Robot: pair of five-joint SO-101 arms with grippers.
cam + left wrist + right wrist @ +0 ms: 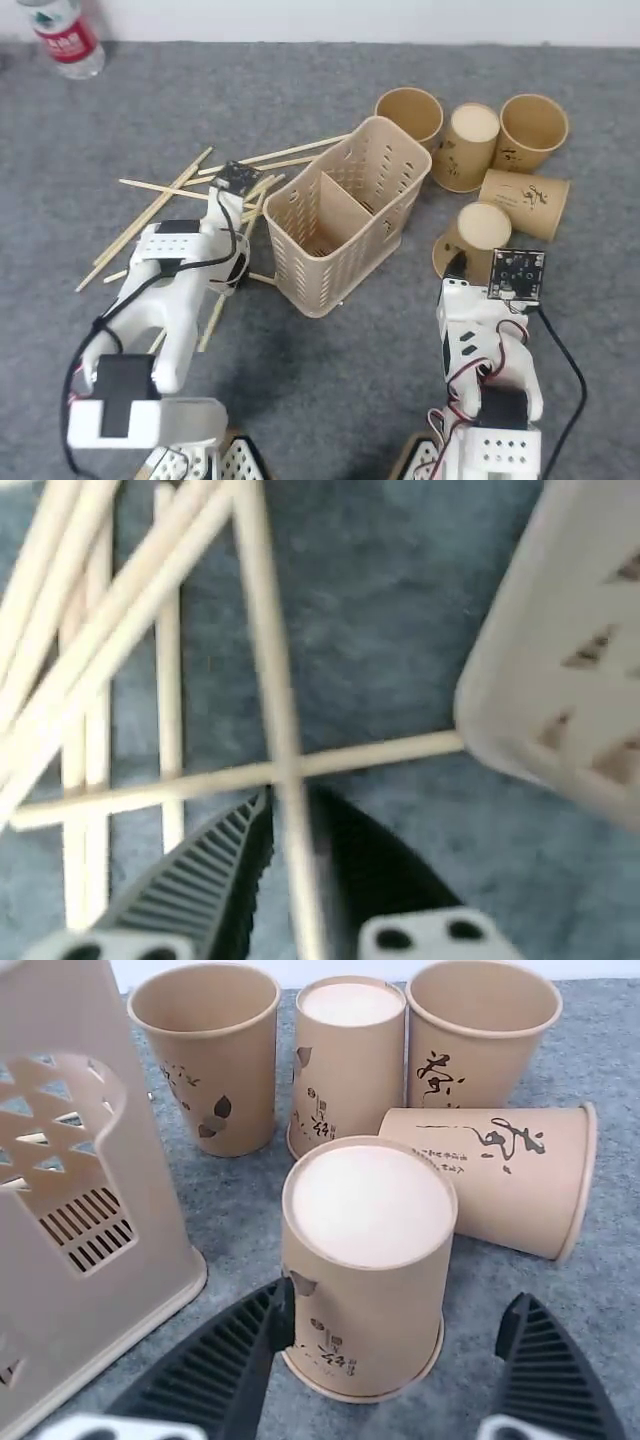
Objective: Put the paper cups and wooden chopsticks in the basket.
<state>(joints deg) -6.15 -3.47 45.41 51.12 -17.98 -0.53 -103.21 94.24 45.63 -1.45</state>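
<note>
Grasps, both arms.
Left jaws clench one wooden chopstick (pixel 272 680), lower centre; your right jaws gape astride upturned paper cup (pixel 365 1260): close gently.

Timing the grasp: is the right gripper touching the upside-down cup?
Cannot tell. In the right wrist view, carpet shows between the cup and one jaw of the right gripper; the other jaw's tip meets the cup's outline, contact unclear.

Basket (pixel 330 265) top open, divider (pixel 350 195) halves it. Chopsticks (pixel 160 205) crisscrossed against one wall. Cups (pixel 525 200) packed close opposite; narrow carpet (pixel 420 275) strip between nearest cup (pixel 478 235) and basket.
</note>
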